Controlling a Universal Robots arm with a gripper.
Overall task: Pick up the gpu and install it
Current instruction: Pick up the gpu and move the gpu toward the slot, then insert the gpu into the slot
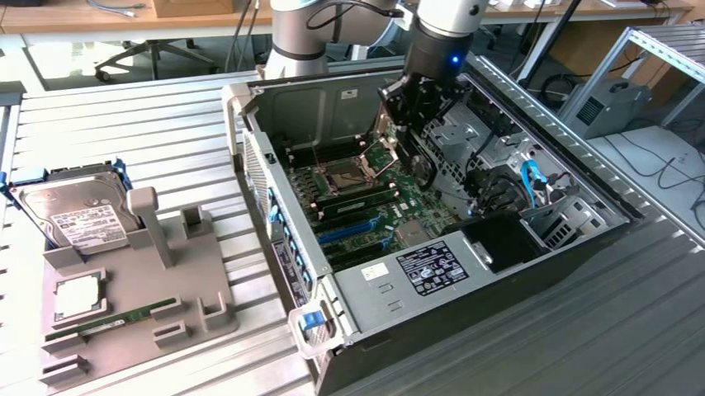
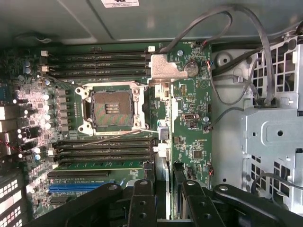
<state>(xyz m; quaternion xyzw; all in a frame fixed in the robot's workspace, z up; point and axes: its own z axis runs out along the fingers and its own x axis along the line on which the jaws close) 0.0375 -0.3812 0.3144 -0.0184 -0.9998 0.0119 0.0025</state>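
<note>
Inside the case (image 1: 256,132), my pincer (image 2: 163,179) is clenched on the gpu (image 2: 162,151), which sits edge-on above the motherboard (image 2: 191,118). Seating is unclear — apparently not in a slot.

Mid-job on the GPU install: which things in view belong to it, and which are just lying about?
Job: long dark flat gpu card, held by the gripper between its fingers; open black computer case; green motherboard.
Lying about: silver hard drive with white label; slim green memory stick; grey plastic holder.
</note>
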